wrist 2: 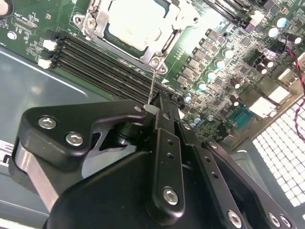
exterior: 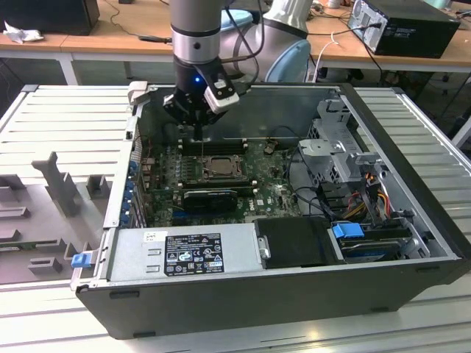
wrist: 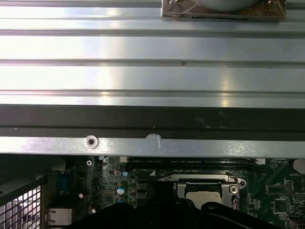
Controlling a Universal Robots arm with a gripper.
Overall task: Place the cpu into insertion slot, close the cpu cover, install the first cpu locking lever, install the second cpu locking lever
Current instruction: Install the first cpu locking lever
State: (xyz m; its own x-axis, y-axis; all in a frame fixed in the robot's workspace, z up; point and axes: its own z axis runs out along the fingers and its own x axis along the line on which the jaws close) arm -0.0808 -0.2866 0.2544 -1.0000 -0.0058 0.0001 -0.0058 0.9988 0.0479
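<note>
gripper: the black gripper [exterior: 197, 131] hangs inside the open computer case [exterior: 412, 283], above the far edge of the motherboard [exterior: 276, 195]; in the second wrist view its fingers [wrist 2: 162, 114] are drawn narrow together, pinching the end of a thin wire lever [wrist 2: 151, 88].
lever: the thin wire lever runs from the fingertips to the corner of the socket frame, beside a screw.
cpu: the cpu [wrist 2: 133, 26] lies flat in the insertion slot [exterior: 218, 168], pale and silvery; it also shows in the first wrist view [wrist: 204, 195].
cpu cover: the cpu cover [wrist 2: 178, 21] lies down around the chip, its window framing it.
memory slots: black memory slots [wrist 2: 102, 59] lie between the socket and the gripper.
graphics card: a long black graphics card [exterior: 211, 198] sits just beside the socket, on the near side.
power supply: a grey power supply [exterior: 184, 254] fills the near corner on the exterior view's left.
</note>
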